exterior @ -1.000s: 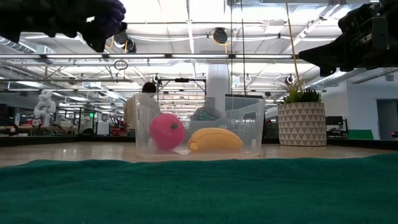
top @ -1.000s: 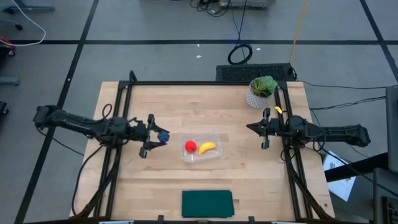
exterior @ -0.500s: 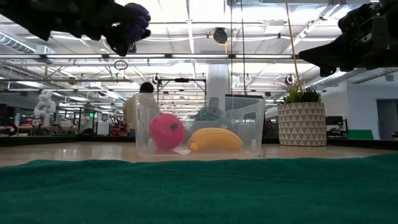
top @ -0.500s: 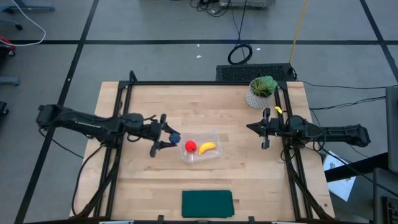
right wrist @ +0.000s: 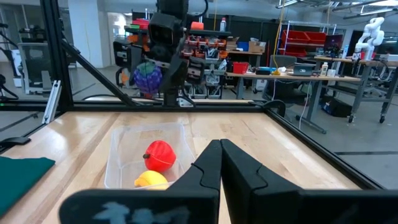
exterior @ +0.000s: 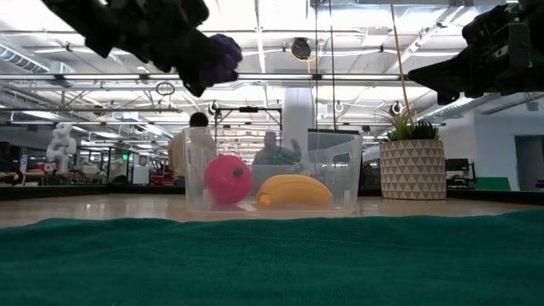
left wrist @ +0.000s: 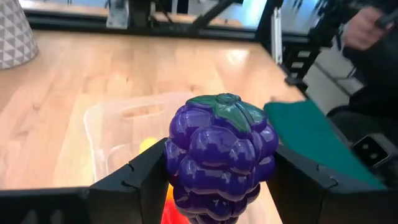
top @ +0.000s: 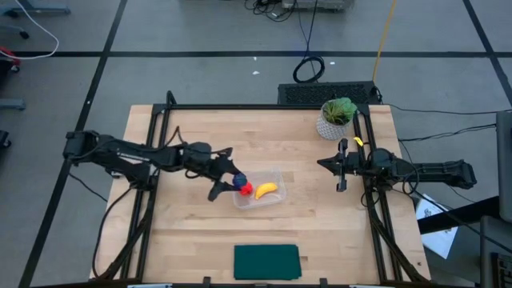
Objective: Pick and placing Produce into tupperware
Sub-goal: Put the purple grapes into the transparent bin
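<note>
My left gripper (top: 230, 182) is part open around the dark purple grape bunch (left wrist: 221, 155), high over the left end of the clear tupperware tub (top: 258, 189). In the low view the grapes (exterior: 223, 53) hang well above the tub (exterior: 272, 174). A red round piece (top: 245, 190) and a yellow banana (top: 266, 190) lie on the tub's floor. My right gripper (right wrist: 219, 155) waits shut near the table's right edge (top: 340, 166), pointing toward the tub. My left gripper pinches the grape bunch between its two fingers (left wrist: 146, 177), one on each side of the bunch's body (left wrist: 180, 158). The fingers reach in from the table's left, tipped a little downward. The bunch is lifted clear, with its green leaf top (left wrist: 224, 107) facing away from the wrist.
A leafy plant in a white patterned pot (top: 336, 118) stands at the far right corner. A dark green mat (top: 266, 261) lies at the near edge. Black frame rails (top: 160, 152) run along the table's left and right sides. People show in the room behind.
My left gripper has carried the grapes toward the table's right and slightly toward the near edge, from well left of the tub to above its left end, sinking a little. The hold stayed part open. The tub, red piece and banana have not moved.
</note>
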`<move>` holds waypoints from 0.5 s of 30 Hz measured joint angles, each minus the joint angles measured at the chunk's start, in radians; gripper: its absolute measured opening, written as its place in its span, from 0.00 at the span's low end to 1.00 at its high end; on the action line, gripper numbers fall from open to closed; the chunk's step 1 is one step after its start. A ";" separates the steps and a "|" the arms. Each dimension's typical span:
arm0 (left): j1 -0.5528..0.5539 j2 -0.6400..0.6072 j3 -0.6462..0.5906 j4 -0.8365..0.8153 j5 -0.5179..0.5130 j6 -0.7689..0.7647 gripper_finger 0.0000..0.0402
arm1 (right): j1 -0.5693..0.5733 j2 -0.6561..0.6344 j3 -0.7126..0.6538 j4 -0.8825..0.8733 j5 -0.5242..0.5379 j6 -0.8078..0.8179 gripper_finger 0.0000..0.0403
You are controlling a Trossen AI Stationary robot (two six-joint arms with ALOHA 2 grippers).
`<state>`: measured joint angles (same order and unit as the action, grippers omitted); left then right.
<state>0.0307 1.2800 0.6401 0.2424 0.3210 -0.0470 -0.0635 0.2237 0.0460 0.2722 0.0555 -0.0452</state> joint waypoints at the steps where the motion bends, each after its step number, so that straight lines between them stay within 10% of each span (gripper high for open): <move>1: 0.002 0.014 0.019 -0.021 0.002 0.010 0.57 | 0.000 0.000 0.000 0.000 0.000 0.000 0.00; 15: 0.002 0.073 0.148 -0.096 0.048 0.064 0.57 | -0.001 0.008 0.000 0.003 0.000 0.000 0.00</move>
<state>0.0322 1.3533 0.7880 0.1462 0.3691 0.0174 -0.0643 0.2321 0.0463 0.2749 0.0555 -0.0456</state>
